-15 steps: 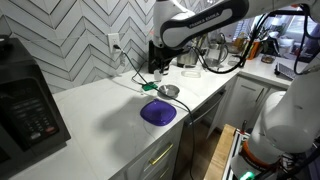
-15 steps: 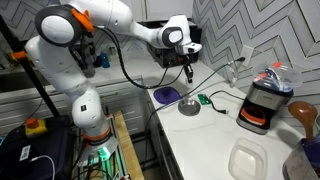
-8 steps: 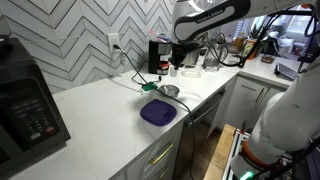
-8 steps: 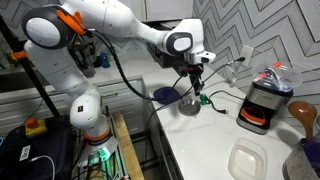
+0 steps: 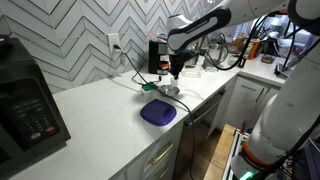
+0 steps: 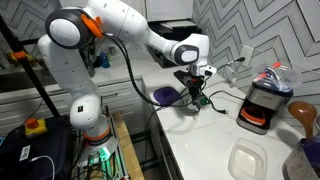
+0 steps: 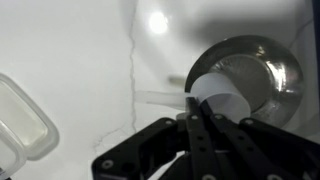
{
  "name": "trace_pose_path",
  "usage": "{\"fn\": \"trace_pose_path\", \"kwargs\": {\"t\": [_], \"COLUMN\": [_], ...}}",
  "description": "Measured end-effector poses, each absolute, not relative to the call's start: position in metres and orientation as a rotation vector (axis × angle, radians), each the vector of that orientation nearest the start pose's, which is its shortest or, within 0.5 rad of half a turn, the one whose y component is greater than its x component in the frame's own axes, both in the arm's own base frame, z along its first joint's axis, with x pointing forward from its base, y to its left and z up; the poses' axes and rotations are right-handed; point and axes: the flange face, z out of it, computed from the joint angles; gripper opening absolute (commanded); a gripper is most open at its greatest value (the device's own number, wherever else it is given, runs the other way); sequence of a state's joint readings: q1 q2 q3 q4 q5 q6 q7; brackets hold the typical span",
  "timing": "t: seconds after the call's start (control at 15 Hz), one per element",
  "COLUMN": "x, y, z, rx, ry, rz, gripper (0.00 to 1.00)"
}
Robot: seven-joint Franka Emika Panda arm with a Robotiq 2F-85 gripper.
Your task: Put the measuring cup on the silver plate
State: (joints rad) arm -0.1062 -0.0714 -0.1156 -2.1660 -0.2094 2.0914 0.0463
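Measuring cup (image 7: pixel 218 98) pinched in pincer (image 7: pixel 192 118), above silver plate (image 7: pixel 268 68).

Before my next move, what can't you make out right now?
The measuring cup: blurred in the wrist view; too small in both exterior views, under the pincer.
Whether it rests on the silver plate: wrist view looks straight down, so no gap shows.
The clear container: cut off by the wrist view's left edge.

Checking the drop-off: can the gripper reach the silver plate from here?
Likely yes. The gripper, holding the measuring cup, hangs just over the silver plate in the wrist view, and nothing sits between them.
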Motion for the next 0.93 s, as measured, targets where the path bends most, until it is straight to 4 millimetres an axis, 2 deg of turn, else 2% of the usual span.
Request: {"fn": "trace_pose_path", "kwargs": {"t": [0.4,0.93], "x": [0.523,0.539], "y": [-0.119,-0.107], "z": [0.426,0.396], "rx": [-3.288,-3.312], "ry": [0.298,0.355], "rz": [0.015,0.127], "gripper": [0.01,0.01]}}
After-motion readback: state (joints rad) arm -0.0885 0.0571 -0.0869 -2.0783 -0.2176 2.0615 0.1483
